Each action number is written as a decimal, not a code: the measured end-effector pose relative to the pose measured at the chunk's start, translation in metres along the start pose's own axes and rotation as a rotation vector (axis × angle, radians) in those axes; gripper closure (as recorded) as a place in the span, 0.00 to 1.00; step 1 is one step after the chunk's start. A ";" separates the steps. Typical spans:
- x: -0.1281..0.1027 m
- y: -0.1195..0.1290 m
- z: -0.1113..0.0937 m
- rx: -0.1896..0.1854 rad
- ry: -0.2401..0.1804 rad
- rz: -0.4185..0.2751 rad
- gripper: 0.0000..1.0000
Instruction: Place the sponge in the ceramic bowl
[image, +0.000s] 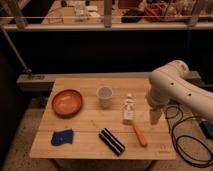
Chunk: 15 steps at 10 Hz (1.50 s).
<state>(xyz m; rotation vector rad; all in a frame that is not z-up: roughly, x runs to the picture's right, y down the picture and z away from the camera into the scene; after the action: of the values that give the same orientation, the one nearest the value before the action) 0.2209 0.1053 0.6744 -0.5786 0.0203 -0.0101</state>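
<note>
The blue sponge (62, 136) lies near the front left corner of the wooden table (90, 125). Behind it, at the left side, sits the orange-brown ceramic bowl (67, 102), which holds nothing. My white arm (172, 87) reaches in from the right. Its gripper (155, 116) hangs over the table's right part, far from both the sponge and the bowl and holding neither of them.
A translucent cup (104, 96) stands mid-table. A small white bottle (129, 110) is to its right, with an orange tool (140, 135) and a black striped block (111, 141) toward the front. Cables (187, 142) lie on the floor at right. A light grey railing runs behind.
</note>
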 end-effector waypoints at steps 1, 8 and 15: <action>-0.007 0.002 -0.002 -0.003 -0.001 -0.010 0.20; -0.065 0.014 -0.008 -0.016 -0.021 -0.073 0.20; -0.113 0.023 -0.008 -0.017 -0.055 -0.146 0.20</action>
<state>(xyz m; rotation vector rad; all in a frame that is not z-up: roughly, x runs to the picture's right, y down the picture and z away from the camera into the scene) 0.1077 0.1224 0.6572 -0.5960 -0.0757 -0.1361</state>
